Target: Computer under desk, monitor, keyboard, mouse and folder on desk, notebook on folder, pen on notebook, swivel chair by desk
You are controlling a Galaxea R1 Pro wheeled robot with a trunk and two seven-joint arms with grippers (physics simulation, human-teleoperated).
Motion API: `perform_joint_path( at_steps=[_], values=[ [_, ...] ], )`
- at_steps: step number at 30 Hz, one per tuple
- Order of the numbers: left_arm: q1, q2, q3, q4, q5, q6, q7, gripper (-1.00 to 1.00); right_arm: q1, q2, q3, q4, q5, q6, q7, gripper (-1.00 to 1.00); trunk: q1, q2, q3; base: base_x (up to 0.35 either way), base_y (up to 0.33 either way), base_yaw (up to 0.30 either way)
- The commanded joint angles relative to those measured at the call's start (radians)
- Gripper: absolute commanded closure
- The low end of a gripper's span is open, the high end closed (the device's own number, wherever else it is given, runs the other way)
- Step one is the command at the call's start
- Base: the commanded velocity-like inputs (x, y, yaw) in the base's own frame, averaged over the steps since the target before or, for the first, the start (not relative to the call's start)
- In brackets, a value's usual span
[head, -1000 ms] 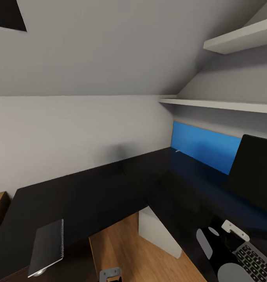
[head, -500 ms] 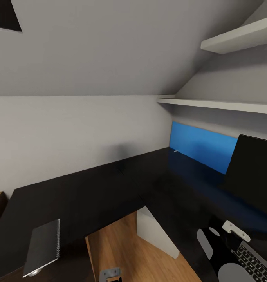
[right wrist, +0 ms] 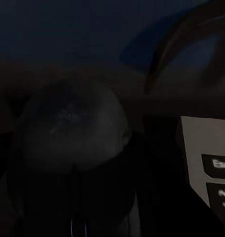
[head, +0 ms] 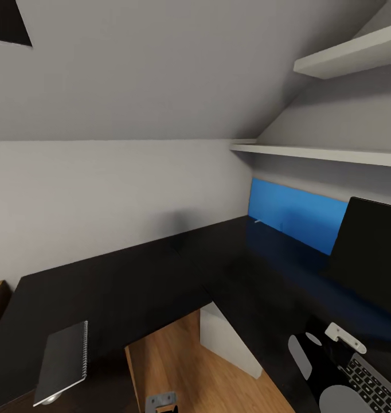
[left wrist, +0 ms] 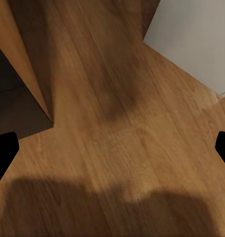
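Long black L-shaped desk: thin grey notebook at 8 o'clock; wide black monitor at 3; dark keyboard at 5. Left fingers apart; right fingers' state cannot be told.

Right arm reaches low across the lower right of the head view, its wrist pale and grey. Left gripper points downward, black fingertips spread wide apart.

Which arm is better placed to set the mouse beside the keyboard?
Right. In the right wrist view the mouse looms close, beside the keyboard corner. The left wrist view looks down at wooden floor.
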Motion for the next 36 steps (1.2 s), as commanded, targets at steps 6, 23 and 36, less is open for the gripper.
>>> perform_joint_path(
  at_steps=[6,23,36],
  values=[
    [-0.002,0.001,-0.008,-0.001,0.011,-0.008,0.006,-1.00,0.000,0.000,0.001,-0.002,-0.016,-0.010,-0.006,-1.00,0.000,-0.001,-0.001,0.000,0.000,0.000],
    [-0.002,0.001,-0.008,-0.001,0.011,-0.008,0.006,-1.00,0.001,0.000,0.001,-0.005,-0.015,-0.012,-0.003,-1.00,-0.008,0.013,0.005,0.000,0.000,0.000],
    [-0.002,0.001,-0.007,-0.001,0.014,-0.006,0.008,-1.00,0.052,0.062,0.007,-0.344,-0.007,0.079,-0.011,-1.00,-0.058,0.104,0.046,0.000,0.000,0.000]
  ],
)
